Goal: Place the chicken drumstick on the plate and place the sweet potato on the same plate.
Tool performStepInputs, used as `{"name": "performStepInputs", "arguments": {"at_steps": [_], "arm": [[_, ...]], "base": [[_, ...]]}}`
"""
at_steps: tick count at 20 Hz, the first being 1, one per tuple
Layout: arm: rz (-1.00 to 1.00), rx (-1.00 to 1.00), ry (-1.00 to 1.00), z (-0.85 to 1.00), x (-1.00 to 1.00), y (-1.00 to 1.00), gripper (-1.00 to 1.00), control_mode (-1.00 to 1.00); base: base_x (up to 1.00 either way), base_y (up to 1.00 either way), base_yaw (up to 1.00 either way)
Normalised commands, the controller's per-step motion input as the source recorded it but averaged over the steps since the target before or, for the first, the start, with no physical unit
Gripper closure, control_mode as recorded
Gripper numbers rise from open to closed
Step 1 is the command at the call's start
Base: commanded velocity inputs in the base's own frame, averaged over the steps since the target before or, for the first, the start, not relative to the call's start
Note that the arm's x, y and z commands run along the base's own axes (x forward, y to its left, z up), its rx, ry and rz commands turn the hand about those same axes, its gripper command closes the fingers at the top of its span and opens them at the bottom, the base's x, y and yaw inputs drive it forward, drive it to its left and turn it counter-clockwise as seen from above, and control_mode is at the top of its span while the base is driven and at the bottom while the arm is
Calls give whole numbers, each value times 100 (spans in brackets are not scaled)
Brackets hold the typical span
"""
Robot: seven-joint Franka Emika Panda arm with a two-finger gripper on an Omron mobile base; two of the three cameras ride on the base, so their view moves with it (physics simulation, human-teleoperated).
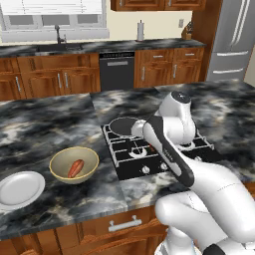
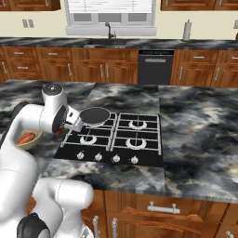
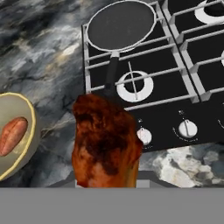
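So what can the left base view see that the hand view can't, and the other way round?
Of the two, the left base view alone has the plate and the fridge. The hand view alone gives the chicken drumstick big and clear; in the left base view the arm hides most of it. Both have the tan bowl holding the sweet potato, the dark pan and the stove.
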Motion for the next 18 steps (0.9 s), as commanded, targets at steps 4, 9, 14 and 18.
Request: {"name": "performStepInputs", "arguments": {"at_steps": [4, 9, 14, 18], "arm": [[2, 0, -2, 1, -16, 6, 100, -100], [0, 0, 0, 0, -5, 0, 100, 100], [0, 0, 0, 0, 0, 0, 100, 100], [0, 0, 0, 0, 0, 0, 100, 100]], "base": [[0, 0, 0], [-33, 6, 0], [-58, 80, 4], [0, 100, 0]]}}
